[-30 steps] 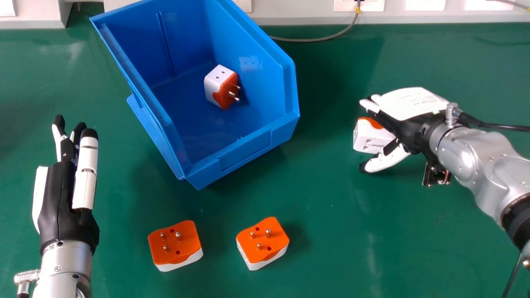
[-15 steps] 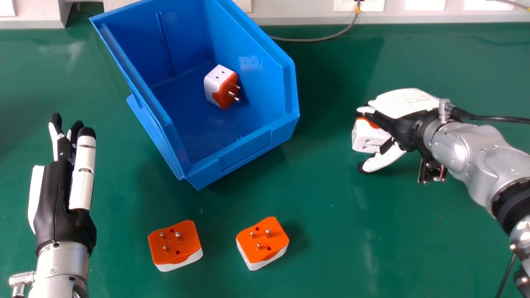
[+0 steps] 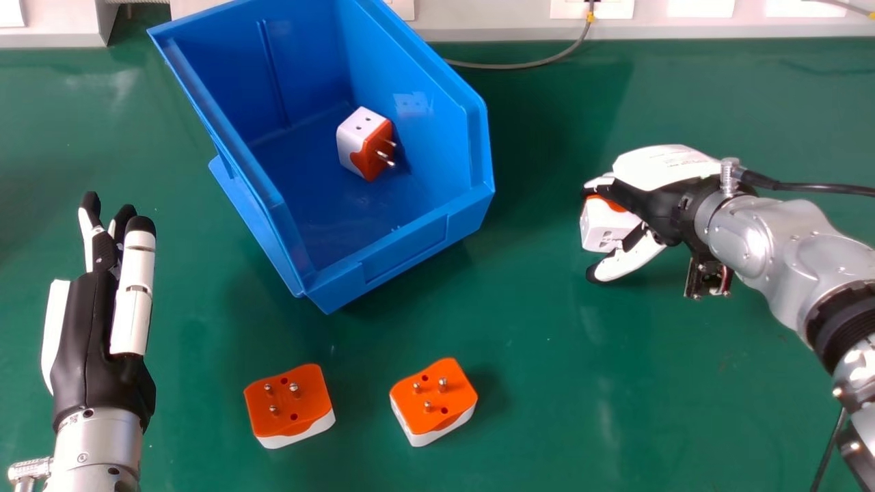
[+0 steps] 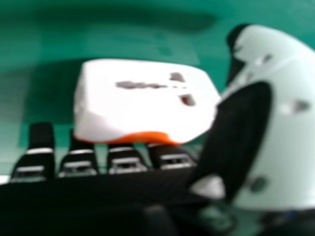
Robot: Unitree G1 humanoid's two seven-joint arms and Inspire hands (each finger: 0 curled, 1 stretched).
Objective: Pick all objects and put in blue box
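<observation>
At the right of the head view, my right hand (image 3: 660, 195) is over and beside a white and orange adapter (image 3: 606, 227), its fingers along the far side and its thumb on the near side, not curled round it. The right hand view shows that adapter (image 4: 142, 103) between the fingers and the thumb of my right hand (image 4: 275, 118). My left hand (image 3: 89, 328) is at the far left with straight fingers. One adapter (image 3: 362, 142) lies inside the blue box (image 3: 379, 256). Two more, an adapter (image 3: 288, 403) and another adapter (image 3: 433, 400), lie pins up in front of the box.
Green table surface (image 3: 533, 328) surrounds the box and adapters. A grey cable (image 3: 519, 66) curves behind the box toward white wall sockets (image 3: 595, 8). A black cable (image 3: 806, 186) runs back from my right wrist.
My right hand has moved slightly left, closer around the adapter, which has shifted a little left. My left hand has drifted slightly left and toward the near edge.
</observation>
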